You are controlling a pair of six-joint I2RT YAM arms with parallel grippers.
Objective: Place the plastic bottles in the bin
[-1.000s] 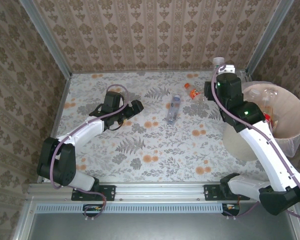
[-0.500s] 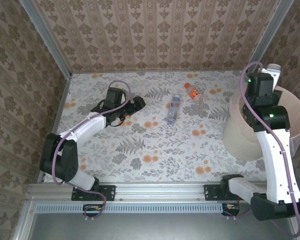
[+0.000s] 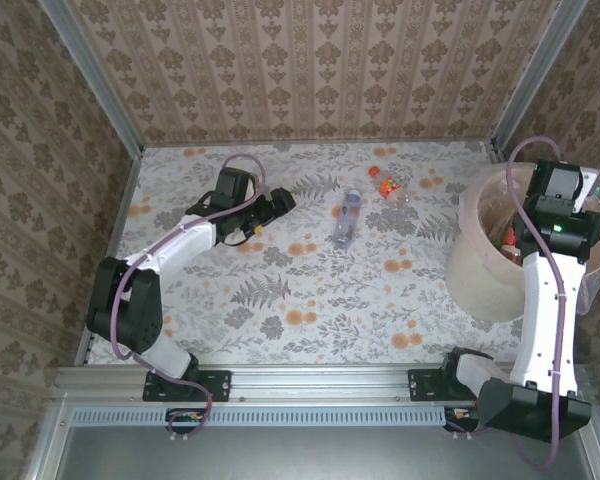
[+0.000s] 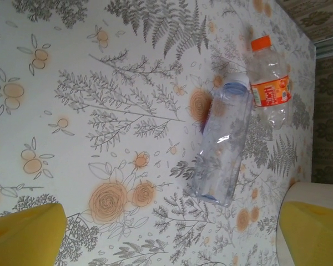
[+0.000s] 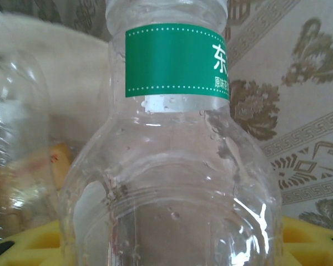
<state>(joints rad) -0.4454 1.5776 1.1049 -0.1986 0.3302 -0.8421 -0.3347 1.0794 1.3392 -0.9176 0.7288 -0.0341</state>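
I see right gripper [image 5: 169,244] pinching green-label bottle [image 5: 172,160] over bin [image 3: 477,285]. Left gripper [image 4: 166,233] fingers spread, empty, well left of bin. Clear bottle [image 4: 222,149], orange-label bottle [image 4: 269,83] lie between.

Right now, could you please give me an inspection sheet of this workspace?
Surface: floral-patterned table.
Job's things: clear bottle and orange-label bottle lie on the table; bin at right, with bottles inside; green-label bottle held over it.
Clutter: nothing seen.
Pincers: left pincer open, left of the clear bottle; right pincer shut on the green-label bottle.
Cables: a purple cable loops at each arm.
Surroundings: wallpapered walls; metal rail at near edge.
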